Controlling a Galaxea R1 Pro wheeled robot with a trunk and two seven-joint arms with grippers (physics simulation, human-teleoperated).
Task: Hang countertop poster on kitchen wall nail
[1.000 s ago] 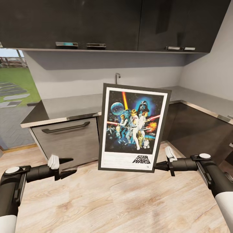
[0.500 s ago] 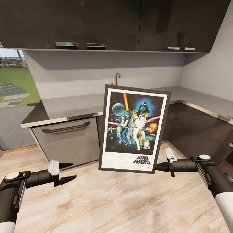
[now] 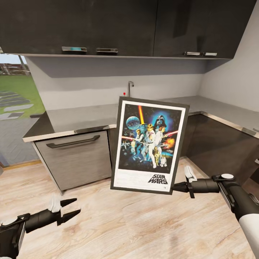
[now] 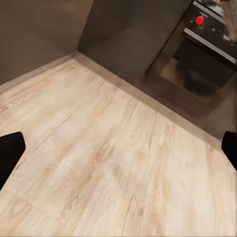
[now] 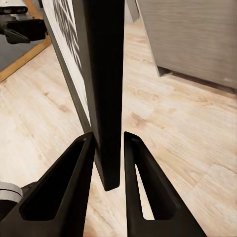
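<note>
1. The poster (image 3: 148, 144) is in the middle of the head picture, held up in the air and tipped a little.
2. The right gripper (image 3: 175, 186) pinches the poster's lower right corner, one finger on each side of the frame.
3. The left gripper (image 3: 71, 208) is at the lower left, over the wooden floor (image 3: 126, 223), spread apart and holding nothing.
4. The kitchen countertop (image 3: 79, 118) is behind the poster.

1. I see light wood floor (image 3: 144, 223), plain grey wall (image 3: 108, 79).
2. Dark upper cabinets (image 3: 108, 25) overhead, grey drawer front (image 3: 75, 158) with bar handle.
3. Faucet (image 3: 130, 86) at back; window (image 3: 16, 90) shows grass.
</note>
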